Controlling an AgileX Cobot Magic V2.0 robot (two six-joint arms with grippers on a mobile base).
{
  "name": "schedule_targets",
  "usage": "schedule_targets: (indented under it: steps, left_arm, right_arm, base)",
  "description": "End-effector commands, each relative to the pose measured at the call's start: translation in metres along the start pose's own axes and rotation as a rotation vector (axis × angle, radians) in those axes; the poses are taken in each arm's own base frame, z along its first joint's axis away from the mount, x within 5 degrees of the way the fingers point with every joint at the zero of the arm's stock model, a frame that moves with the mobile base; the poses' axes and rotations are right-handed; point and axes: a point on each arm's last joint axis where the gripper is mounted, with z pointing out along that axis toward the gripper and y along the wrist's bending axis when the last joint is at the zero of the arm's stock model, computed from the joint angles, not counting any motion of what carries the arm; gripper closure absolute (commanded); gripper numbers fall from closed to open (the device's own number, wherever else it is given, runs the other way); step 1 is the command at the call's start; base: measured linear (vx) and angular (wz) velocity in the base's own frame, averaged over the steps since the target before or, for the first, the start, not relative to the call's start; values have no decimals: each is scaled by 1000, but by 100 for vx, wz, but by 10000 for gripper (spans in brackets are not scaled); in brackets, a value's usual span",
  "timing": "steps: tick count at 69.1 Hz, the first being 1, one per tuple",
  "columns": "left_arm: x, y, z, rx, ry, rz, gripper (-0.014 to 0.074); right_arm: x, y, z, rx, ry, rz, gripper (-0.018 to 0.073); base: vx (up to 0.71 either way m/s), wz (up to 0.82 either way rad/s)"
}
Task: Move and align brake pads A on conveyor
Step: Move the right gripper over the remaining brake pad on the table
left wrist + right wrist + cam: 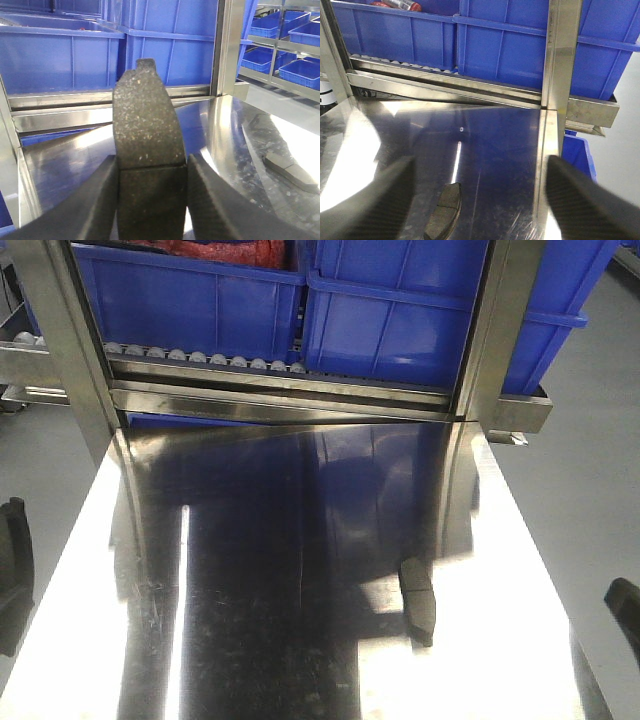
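Now my left gripper [152,197] pinches a brake pad [145,115] mid-length — rigid, gritty, probably weighty — right gripper [480,200] spread above the steel table [495,140].

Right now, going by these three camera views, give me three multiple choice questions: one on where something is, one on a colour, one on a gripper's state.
1. Where does the loose brake pad lie?
A on the steel table
B on a wooden shelf
C on a cardboard box

2. What colour are the bins behind the table?
A red
B blue
C green

3. What state is the left gripper in?
A open and empty
B out of view
C shut on a second brake pad

Answers:
1 A, the pad lies flat on the shiny steel.
2 B, every bin wall in view is blue.
3 C, its fingers clamp the pad from both sides, whereas the right gripper is open.
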Motion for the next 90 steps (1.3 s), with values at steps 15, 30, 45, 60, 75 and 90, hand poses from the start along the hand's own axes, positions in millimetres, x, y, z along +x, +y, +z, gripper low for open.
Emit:
schedule_targets:
  steps: [15, 30, 45, 60, 75, 90]
  left_arm:
    - [-19, -2, -2, 23, -124, -1, 449]
    - [-19, -2, -2, 23, -124, -1, 449]
    - [-19, -2, -2, 23, -124, -1, 449]
    - [-19, -2, -2, 23, -124, -1, 449]
    - [-19, -2, -2, 23, -124, -1, 449]
    - [-19, -2, -2, 23, -124, -1, 449]
  right_arm:
    - [-22, 2, 17, -6, 12, 27, -145]
    - [-38, 4, 72, 14, 306, 37, -83]
    - [-41, 8, 125, 19, 551, 91, -60]
    - [-30, 13, 173, 16, 790, 147, -42]
    - [-11, 21, 218, 10, 963, 120, -34]
    - [12, 46, 257, 9, 1066, 77, -32]
  base:
    - [0, 0]
    - [0, 0]
    - [0, 0]
    - [0, 0]
    - [0, 0]
    - [0, 0]
